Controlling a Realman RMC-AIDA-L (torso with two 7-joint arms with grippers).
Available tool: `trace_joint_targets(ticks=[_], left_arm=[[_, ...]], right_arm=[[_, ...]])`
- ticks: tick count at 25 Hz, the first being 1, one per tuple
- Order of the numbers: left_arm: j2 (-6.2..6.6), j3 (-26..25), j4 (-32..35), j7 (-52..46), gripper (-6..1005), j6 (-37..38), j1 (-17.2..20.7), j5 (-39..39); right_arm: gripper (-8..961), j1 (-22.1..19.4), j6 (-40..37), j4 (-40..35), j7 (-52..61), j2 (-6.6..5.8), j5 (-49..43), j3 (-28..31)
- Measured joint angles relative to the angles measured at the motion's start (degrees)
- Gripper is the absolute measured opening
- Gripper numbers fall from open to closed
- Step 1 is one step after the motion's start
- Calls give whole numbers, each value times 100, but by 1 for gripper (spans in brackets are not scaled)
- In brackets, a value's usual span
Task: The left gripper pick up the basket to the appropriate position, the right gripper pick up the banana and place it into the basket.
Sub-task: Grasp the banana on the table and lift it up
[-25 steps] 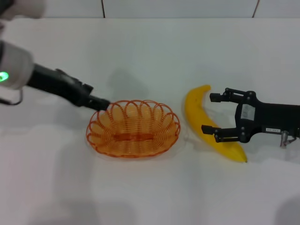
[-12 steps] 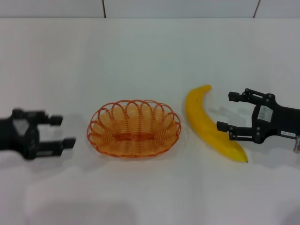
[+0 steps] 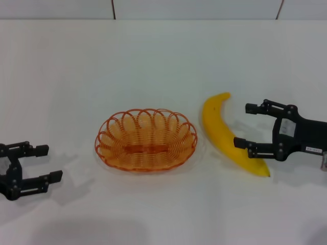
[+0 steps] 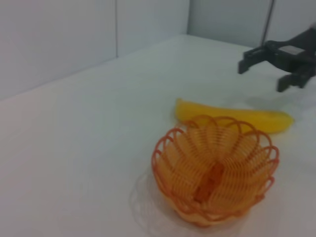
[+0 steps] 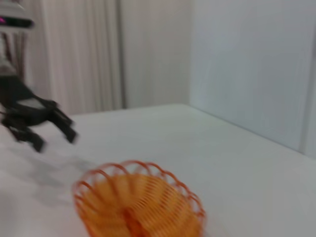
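Left gripper partly cut off at the frame edge, fingers spread, empty, well apart from the basket. Right gripper also open, holding nothing, lower finger overlapping the banana; contact unclear. Banana lies on the white table just beside the basket. Pale wall panels behind. White label on right gripper body, text unreadable.

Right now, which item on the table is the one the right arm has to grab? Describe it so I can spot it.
On the white table, find the orange wire basket at the centre. Just to its right lies the banana, between the basket and the open right gripper. It is smooth, solid yellow and curved, unlike the looped wire basket; the open left gripper sits far off.
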Motion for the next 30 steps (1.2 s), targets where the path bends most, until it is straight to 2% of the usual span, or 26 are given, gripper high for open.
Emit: trace_joint_targets(ticks=[4,8,12,14,17,22,30], left_arm=[[6,-185,-186,192,725,-3,-109,11],[12,-249,-208,219,725,1,-218,15],[-4,-252,-212,226,724,-1,-297,-12],[-8,-254,-247,227,724,-2,-316,-46],[11,-255,-322,232,723,-16,-363,-71],[21,-255,-342,236,722,-27,-482,-76],[18,-254,-519,302,721,-18,-708,-81]], right_arm=[[893,11,-664,-314,195,-3,-28,-122],[893,103,-1299,-1315,1434,6,-18,-394],[892,399,-1090,-2352,3504,7,-139,-820],[892,589,-815,-2850,4693,-1,-459,-1215],[891,911,-603,-3327,5887,-4,-1061,-1850],[891,1277,-594,-3419,6903,9,-1618,-2763],[891,1296,-378,-3339,7501,21,-1722,-3247]])
